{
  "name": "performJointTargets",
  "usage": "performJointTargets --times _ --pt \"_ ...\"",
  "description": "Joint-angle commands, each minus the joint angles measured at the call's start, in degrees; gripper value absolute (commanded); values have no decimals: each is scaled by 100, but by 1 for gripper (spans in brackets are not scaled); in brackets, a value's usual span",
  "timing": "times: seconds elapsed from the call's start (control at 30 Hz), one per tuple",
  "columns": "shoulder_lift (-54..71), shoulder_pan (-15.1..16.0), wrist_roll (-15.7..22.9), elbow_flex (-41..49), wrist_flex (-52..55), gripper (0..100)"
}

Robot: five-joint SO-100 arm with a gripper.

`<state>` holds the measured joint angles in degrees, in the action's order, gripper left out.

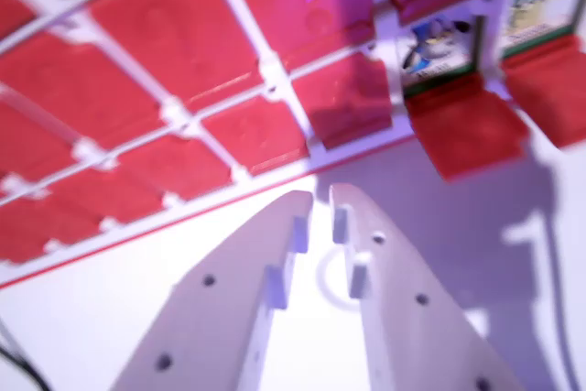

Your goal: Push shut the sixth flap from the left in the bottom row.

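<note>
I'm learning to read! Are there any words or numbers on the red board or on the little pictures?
No words or numbers can be read.
Left picture card: a blue figure above a green strip; any lettering is too blurred.
Right picture card: a greenish figure; also too blurred.
Red board flaps: plain, no text.
White gripper: no label.

The pale white plastic two-fingered gripper (321,203) is showing small round screw holes along both tapered fingers (229,290), with notched inner edges.
</note>
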<state>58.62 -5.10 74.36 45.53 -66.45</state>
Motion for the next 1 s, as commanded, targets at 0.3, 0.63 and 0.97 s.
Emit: performJointTargets --times 0.3,0.63,0.97 --pt "3146 141 352 1661 264 2" --pt "4755 378 791 2698 501 2" --pt "6091 501 1204 3542 791 2"
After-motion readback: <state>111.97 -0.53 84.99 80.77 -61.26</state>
